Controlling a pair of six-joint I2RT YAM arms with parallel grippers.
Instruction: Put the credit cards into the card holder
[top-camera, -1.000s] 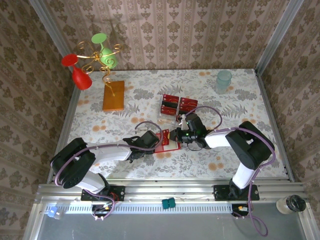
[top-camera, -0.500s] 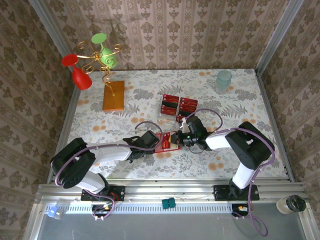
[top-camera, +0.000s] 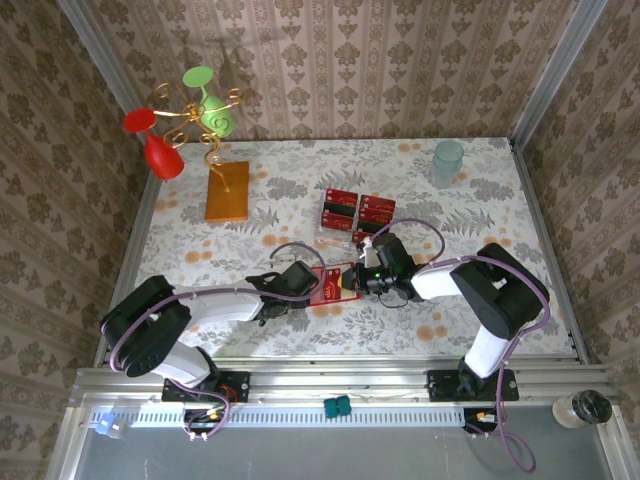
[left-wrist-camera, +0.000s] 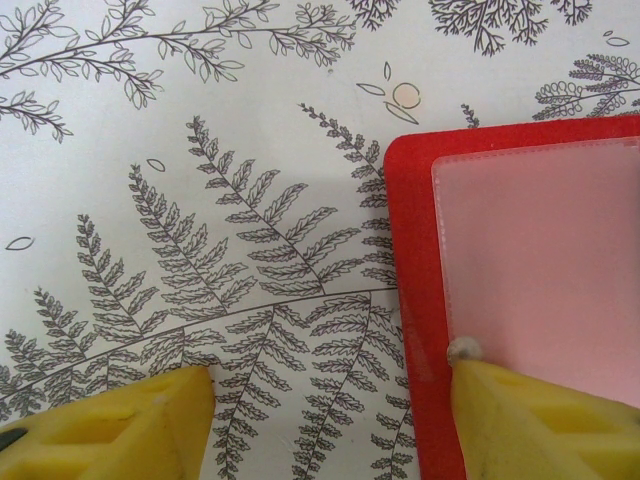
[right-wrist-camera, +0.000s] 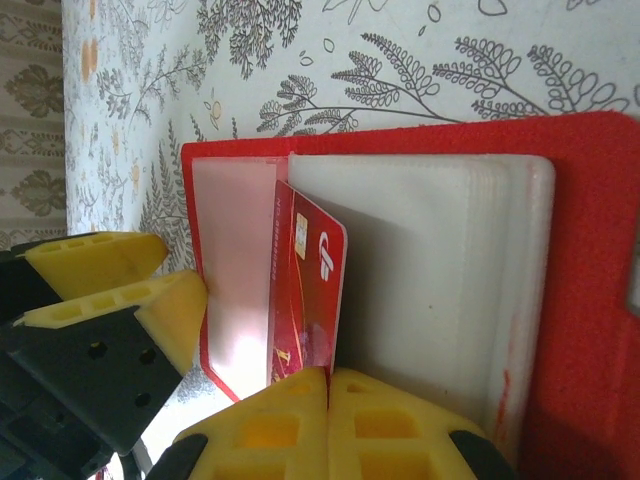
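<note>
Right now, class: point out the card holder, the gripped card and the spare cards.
card holder (right-wrist-camera: 585, 250): right wrist view, red cover.
gripped card (right-wrist-camera: 310, 290): right wrist view, red face.
spare cards (top-camera: 341, 208): top view, left stack.

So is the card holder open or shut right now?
Open. The card holder lies spread flat, clear pockets facing up; the right gripper pinches a credit card between two of them.

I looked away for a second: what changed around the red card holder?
The right gripper, shut on a flat red credit card, moved slightly toward the front and down over the bright-red folding card holder; the card's edge is now in its clear pocket. The left gripper, pinning the holder, and the spare red cards stayed put.
</note>
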